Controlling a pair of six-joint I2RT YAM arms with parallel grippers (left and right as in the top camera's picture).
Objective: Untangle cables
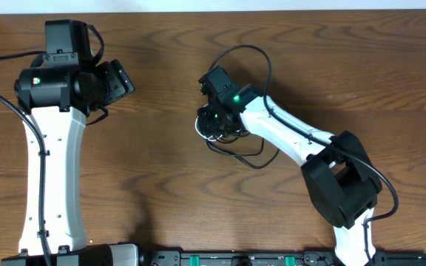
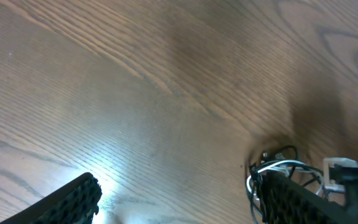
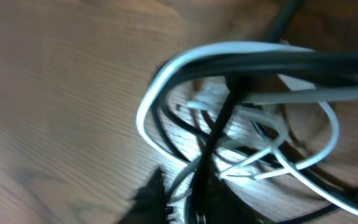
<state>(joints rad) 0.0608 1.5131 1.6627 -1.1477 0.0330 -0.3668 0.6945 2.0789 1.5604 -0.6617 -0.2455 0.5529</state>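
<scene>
The black cable (image 1: 267, 63) and the white cable (image 1: 198, 129) lie knotted together in one clump near the middle of the wooden worktop (image 1: 161, 170). Black strands trail out on the clump's near side. The white cable sits in small loops at the clump's left edge. The right end effector (image 1: 214, 125) is down on this clump, its arm reaching in from the near right corner. In the right wrist view, which is blurred, a white loop (image 3: 148, 93) curves round with black strands (image 3: 219, 118) crossing through it, and a bundle of white and dark strands runs across the top of the frame. Its fingers are nearly shut and closing on the strands. The left end effector (image 2: 178, 186) is well apart from the clump, over bare wood on the left side of the worktop. Its fingers (image 2: 73, 202) are spread wide with nothing between them, and the clump shows just beyond its right finger in the left wrist view.
</scene>
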